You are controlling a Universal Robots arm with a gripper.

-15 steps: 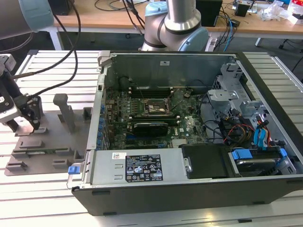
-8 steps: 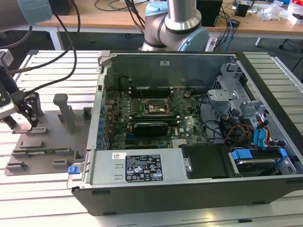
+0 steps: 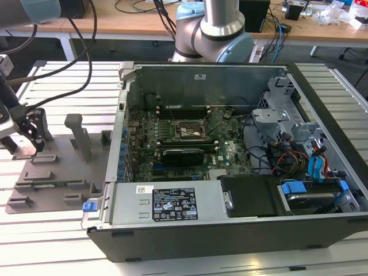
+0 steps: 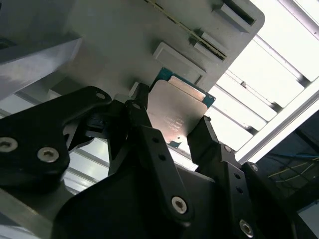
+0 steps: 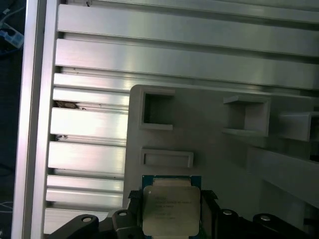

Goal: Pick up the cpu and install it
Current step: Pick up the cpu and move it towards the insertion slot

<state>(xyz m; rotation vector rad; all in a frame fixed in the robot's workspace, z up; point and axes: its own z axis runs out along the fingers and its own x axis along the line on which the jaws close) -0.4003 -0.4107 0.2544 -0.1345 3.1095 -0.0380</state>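
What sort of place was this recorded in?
Probably a robotics lab bench set up for computer assembly: an open computer case lies on a slotted aluminium table, a robot arm stands behind it, and cable-strewn desks run along the back. The gripper grips the cpu over a grey fixture plate.

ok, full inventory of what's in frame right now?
cpu: 1, silvery top, green rim, held over the fixture plate
fixture plate: 1, grey, on the table, exterior view's left of the case
computer case: 1, black, open, mid-table
socket frame: 1, dark, on the board inside the case
card: 1, long, black, beside the socket frame
cables: several, black, exterior view's upper left
table: 1, slotted aluminium
arm: 1, silver and pale blue, behind the case
gripper: 1, black, shut on the cpu
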